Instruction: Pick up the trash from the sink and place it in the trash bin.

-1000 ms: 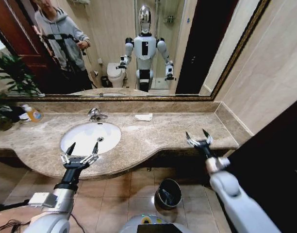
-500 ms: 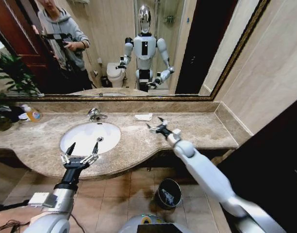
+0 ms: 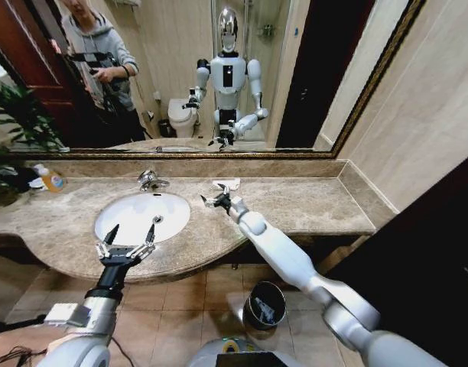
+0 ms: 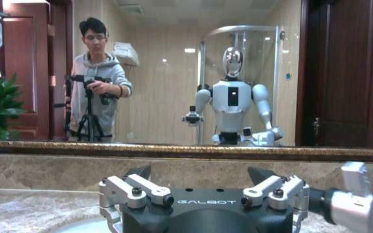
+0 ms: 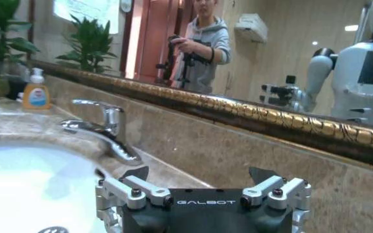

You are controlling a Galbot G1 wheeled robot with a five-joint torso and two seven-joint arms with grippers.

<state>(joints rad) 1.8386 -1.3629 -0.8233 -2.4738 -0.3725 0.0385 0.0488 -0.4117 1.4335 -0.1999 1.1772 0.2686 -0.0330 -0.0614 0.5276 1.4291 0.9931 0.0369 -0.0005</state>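
Note:
The white oval sink (image 3: 131, 216) is set in the brown marble counter, and its basin (image 5: 18, 187) shows close up in the right wrist view. A flat white packet of trash (image 3: 228, 184) lies on the counter right of the faucet. My right gripper (image 3: 216, 200) is open and hovers over the counter between that packet and the sink's right rim; its fingers (image 5: 131, 187) are spread with nothing between them. My left gripper (image 3: 128, 237) is open and empty over the front part of the sink. The black trash bin (image 3: 264, 304) stands on the floor under the counter.
A chrome faucet (image 3: 151, 180) stands behind the sink. An orange-labelled soap bottle (image 3: 53, 180) and a plant (image 3: 16, 122) sit at the counter's far left. A mirror and a marble backsplash close off the back. The counter's right half is bare marble (image 3: 310, 202).
My right arm has swung left from the counter's right end, across the counter, to beside the sink's right rim. The left arm has not moved.

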